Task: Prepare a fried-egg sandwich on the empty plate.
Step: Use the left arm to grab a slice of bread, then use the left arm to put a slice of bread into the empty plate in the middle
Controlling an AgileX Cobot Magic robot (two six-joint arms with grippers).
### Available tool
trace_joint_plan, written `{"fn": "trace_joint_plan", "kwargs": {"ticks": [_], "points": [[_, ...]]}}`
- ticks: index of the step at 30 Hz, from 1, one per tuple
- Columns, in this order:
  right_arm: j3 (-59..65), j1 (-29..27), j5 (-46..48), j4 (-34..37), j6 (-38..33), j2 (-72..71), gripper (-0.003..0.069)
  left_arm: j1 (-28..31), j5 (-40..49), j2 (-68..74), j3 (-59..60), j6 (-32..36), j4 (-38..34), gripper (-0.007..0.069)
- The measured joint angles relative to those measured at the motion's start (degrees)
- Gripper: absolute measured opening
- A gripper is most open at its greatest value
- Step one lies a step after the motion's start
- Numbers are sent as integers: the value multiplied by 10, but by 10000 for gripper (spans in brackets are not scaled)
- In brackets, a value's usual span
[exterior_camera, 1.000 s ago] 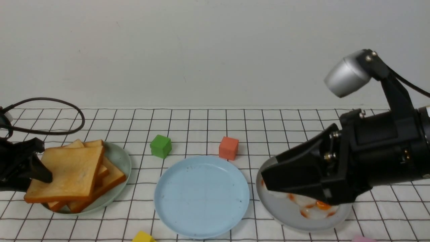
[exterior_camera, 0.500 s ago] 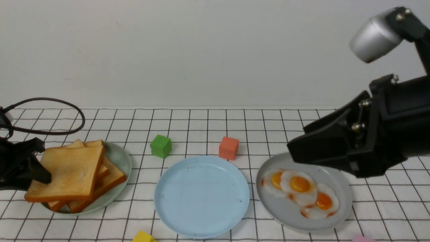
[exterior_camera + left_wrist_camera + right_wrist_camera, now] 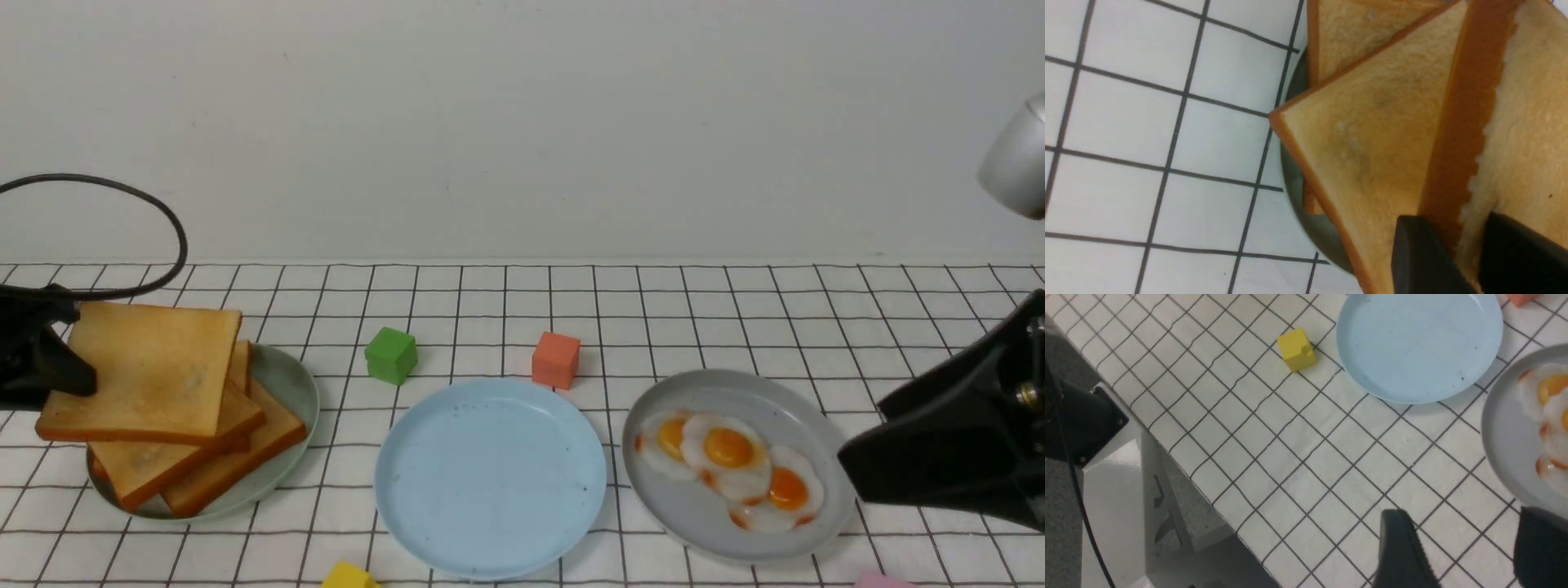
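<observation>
Counted things on the bench [image 3: 735, 318]
Three plates [image 3: 490, 482], three fried eggs [image 3: 728, 447], about four toast slices [image 3: 147, 371], three cubes [image 3: 391, 354], one pink piece [image 3: 882, 581].

The front view's edges cut off the left gripper [image 3: 59, 347], a yellow block [image 3: 347, 576] and a pink thing [image 3: 883, 581] (unidentifiable); toast [image 3: 155, 371] hides most of the pale green plate [image 3: 295, 384].

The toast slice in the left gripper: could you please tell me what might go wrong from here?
1. The left gripper pinches the toast slice by one edge only, so it may sag or slip on the way to the light blue plate.
2. The slice hangs close above the remaining stack, which overhangs the pale green plate; a low sideways move could drag slices off.
3. The green cube stands near the path; a low carry might clip it.
</observation>
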Motion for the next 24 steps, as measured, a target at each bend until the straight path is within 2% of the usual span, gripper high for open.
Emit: {"fn": "trace_joint_plan", "kwargs": {"ticks": [5,10,17,20,24], "points": [[0,0,-13,47,-22,0,392,-38,21,-6,1,0,-51,199],[0,0,-22,55,-24,0,392,-154,3,4,7,-25,-73,199],[0,0,-22,55,-26,0,392,-321,-109,75,8,-76,-125,197],[0,0,-22,55,-26,0,392,-359,-124,111,8,-82,-131,197],[0,0,-23,55,-26,0,392,-372,-139,142,8,-85,-132,197]]}}
